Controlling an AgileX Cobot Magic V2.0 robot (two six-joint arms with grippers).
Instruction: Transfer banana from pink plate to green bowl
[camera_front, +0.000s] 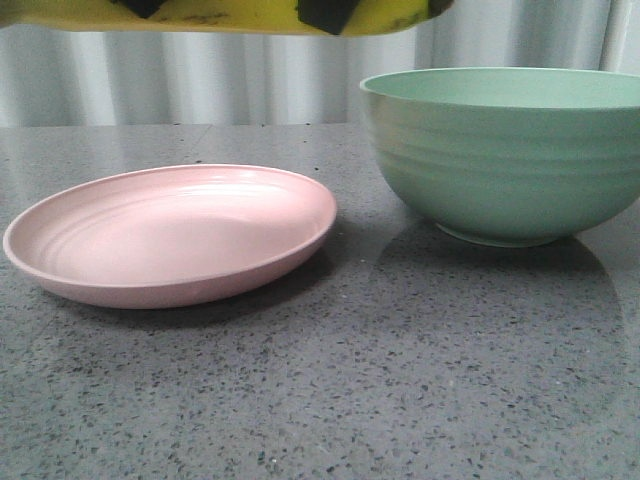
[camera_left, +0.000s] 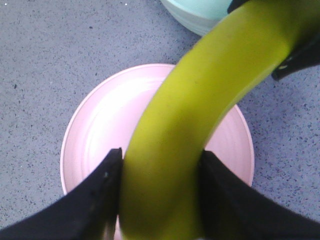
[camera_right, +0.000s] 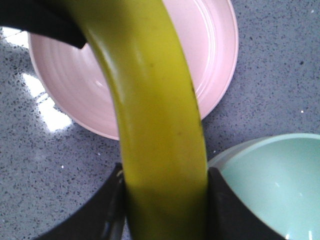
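Note:
The yellow banana hangs in the air at the top edge of the front view, above the pink plate, which has nothing in it. My left gripper is shut on one end of the banana, over the plate. My right gripper is shut on the other end of the banana, between the plate and the green bowl. Only black fingertips show in the front view. The green bowl stands to the right of the plate with nothing showing inside it.
The plate and bowl rest on a grey speckled table. A pale corrugated wall stands behind them. The bowl's rim also shows in the left wrist view.

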